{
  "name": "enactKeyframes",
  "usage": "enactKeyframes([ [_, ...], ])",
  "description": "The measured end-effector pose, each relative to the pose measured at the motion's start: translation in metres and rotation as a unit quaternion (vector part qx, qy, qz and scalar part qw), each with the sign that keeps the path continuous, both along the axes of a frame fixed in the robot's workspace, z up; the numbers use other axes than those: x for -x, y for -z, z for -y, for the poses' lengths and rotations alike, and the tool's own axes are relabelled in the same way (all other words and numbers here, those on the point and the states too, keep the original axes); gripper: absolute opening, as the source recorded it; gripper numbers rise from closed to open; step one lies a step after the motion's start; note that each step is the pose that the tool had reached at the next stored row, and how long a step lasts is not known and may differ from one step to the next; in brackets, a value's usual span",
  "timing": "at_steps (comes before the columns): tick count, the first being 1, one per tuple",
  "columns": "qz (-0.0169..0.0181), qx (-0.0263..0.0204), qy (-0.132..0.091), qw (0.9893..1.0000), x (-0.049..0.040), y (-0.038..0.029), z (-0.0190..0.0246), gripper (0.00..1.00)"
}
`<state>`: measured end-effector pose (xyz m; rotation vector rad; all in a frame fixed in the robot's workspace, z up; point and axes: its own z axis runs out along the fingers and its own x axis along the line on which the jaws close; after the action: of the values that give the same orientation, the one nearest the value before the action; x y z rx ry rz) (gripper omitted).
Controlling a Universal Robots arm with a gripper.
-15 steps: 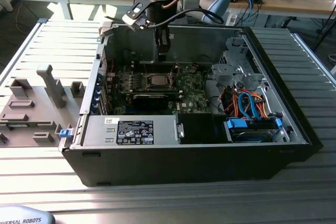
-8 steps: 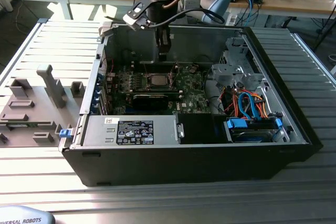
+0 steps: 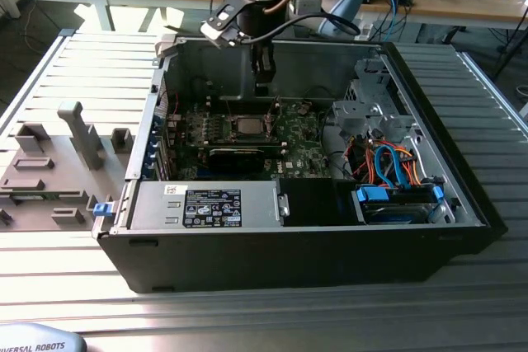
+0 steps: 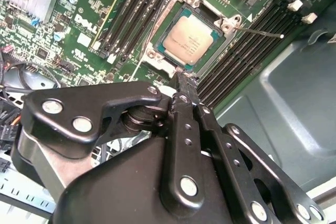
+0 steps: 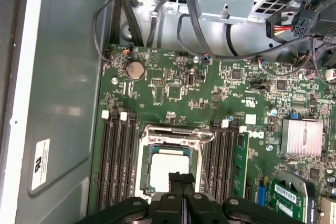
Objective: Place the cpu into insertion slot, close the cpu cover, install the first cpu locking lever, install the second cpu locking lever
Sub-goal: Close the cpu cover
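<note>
OK, status from where I'm standing. Open computer case (image 3: 247,265) lies flat on the slatted table (image 3: 82,63), with the arm reaching down into it.

- gripper (image 3: 262,80): fingers pressed together and nothing between them. In both wrist views the black fingertips (image 4: 181,85) meet in one thin line.
- It hangs over the motherboard (image 3: 305,142), clear of the surface in the exterior view. In the second wrist view the tips sit just beside one edge of the socket. In the first wrist view they overlap the near edge of the chip.
- cpu (image 4: 191,38): seated flat in the insertion slot (image 4: 169,56), silver top facing up and square to the socket. It is near the middle of the board, between the two banks of memory slots (image 5: 115,161).
- cpu cover (image 5: 173,139): still open, with the chip uncovered.
- locking lever (image 4: 260,31): one thin wire arm sticks out from a socket corner, angled across the neighbouring memory slots. It is not lying along the frame. I can't tell how the other lever sits.

Grey plastic fixtures (image 3: 82,133) stand on the table at the exterior view's left, well apart from the case.
</note>
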<state>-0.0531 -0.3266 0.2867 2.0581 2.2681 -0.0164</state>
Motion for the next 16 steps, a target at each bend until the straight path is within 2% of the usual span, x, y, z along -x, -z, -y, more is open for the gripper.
enactKeyframes([
  [16,0.0000,0.0000,0.000,1.0000,-0.0135,0.0000,0.0000,0.11],
])
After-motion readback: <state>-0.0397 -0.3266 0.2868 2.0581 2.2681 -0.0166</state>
